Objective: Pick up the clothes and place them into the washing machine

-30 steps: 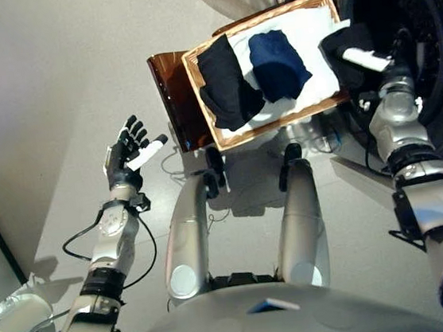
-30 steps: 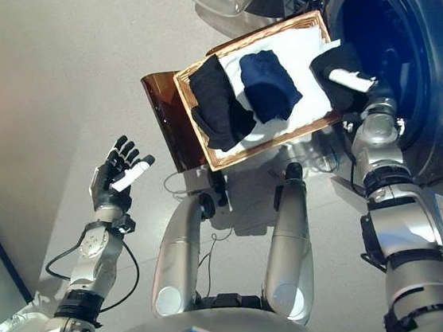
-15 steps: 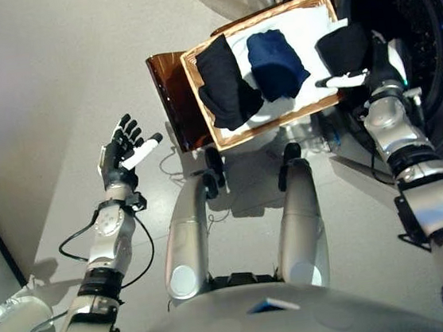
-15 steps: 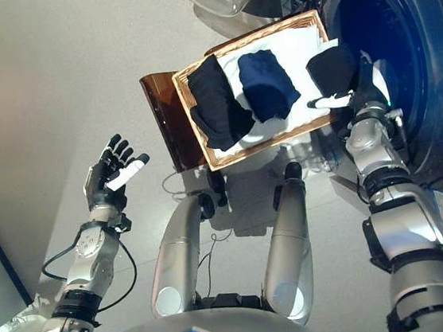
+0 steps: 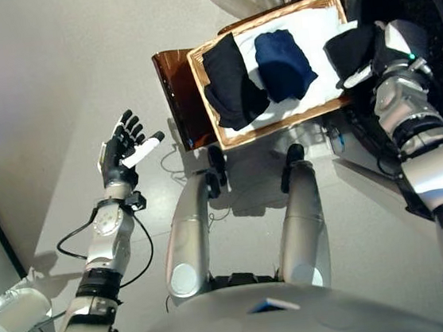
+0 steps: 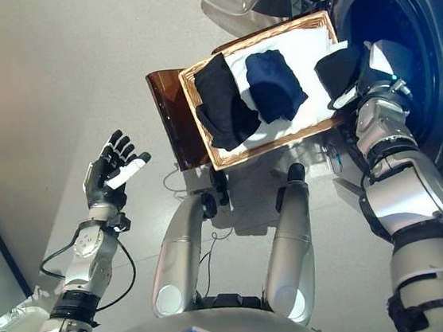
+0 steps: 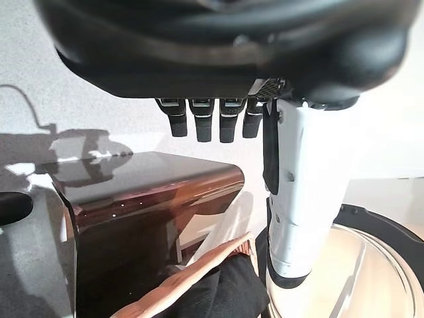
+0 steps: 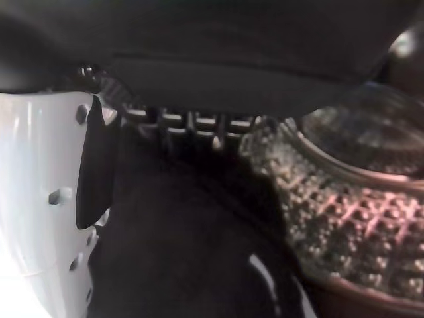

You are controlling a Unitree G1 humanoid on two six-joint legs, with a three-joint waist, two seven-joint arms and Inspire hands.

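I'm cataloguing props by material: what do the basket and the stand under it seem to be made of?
The basket looks like woven wicker: a tan braided rim, with a white cloth lining. The stand looks like glossy, translucent brown plastic or acrylic: smooth, with bright reflections in the left wrist view.

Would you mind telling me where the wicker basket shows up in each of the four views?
Left eye view: wicker basket at upper centre-right, beside the washing machine.
Right eye view: same place, upper centre-right.
Left wrist view: only a rim corner, past the left robot hand.
Right wrist view: basket not visible.
Shared landmark: the brown stand under the basket.
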